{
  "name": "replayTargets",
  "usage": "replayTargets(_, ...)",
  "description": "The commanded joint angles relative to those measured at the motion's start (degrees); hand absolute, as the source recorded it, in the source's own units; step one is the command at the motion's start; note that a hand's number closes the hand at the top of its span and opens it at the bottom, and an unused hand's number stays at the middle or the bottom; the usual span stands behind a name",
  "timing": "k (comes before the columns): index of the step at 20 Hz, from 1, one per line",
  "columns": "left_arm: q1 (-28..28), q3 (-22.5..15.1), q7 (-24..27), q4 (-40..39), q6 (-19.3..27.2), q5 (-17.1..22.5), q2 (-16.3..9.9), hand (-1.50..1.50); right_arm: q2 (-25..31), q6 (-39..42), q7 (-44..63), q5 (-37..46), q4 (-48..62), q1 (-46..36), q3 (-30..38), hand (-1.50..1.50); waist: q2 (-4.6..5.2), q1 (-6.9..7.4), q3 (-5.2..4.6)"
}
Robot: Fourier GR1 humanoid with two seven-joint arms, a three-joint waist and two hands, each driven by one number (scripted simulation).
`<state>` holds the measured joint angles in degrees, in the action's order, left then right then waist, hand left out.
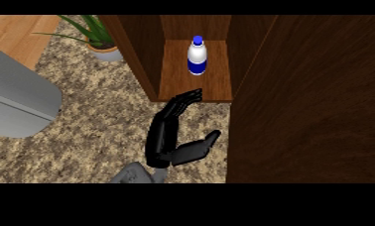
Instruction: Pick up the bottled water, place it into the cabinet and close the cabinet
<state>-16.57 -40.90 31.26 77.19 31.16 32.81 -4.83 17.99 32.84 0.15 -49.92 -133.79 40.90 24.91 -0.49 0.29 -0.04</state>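
The bottle (196, 56) already stands upright on the cabinet's (183, 31) wooden shelf (212, 88), blue cap up, toward the back of the compartment. So the placing looks done and what remains is shutting the cabinet.

1 hand (170, 131) is in view. It comes up from the lower edge near the middle, so I cannot say for certain which arm it belongs to. Its fingers (183, 100) are curved, released, holding nothing, with the tips just at the shelf's front lip. The thumb (209, 138) sticks out to the right. The bottle lies straight ahead of those fingertips, deeper in, clearly apart from them, its long axis vertical.

The relation that matters now is hand to door (307, 101). The broad dark wood panel fills the right side of the view and lies to the right of the hand, on the thumb side, its edge close beside the thumb tip. I judge that panel to be the open door, and that the hand must come back out of the opening before it can push the panel round. Swinging the door with fingers at the lip would trap them.

Count: 1 bottle, 1 cabinet, 1 door panel, 1 hand showing, 1 potted plant (99, 36) at the upper left, 1 grey object (26, 98) at the left edge, on a speckled rug (95, 116).
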Motion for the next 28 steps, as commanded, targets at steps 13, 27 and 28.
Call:
replayTargets(13,20.1,0.7,0.3,22.6,-7.7,0.0,-22.5,1.5,5.1,7.9,7.3,5.1,-12.6,3.4,-6.5,1.5,0.1,-0.23,-0.1)
replayTargets(27,33.3,15.4,4.9,32.4,-18.2,10.5,-36.5,-1.5,5.1,12.9,6.5,5.7,-19.5,4.0,-12.5,1.5,-0.68,0.03,-0.46)
replayTargets(28,33.3,17.3,6.1,30.7,-20.3,11.1,-37.7,-1.5,4.1,12.6,7.0,7.4,-19.0,3.4,-14.3,1.5,-0.48,-0.1,-0.49)
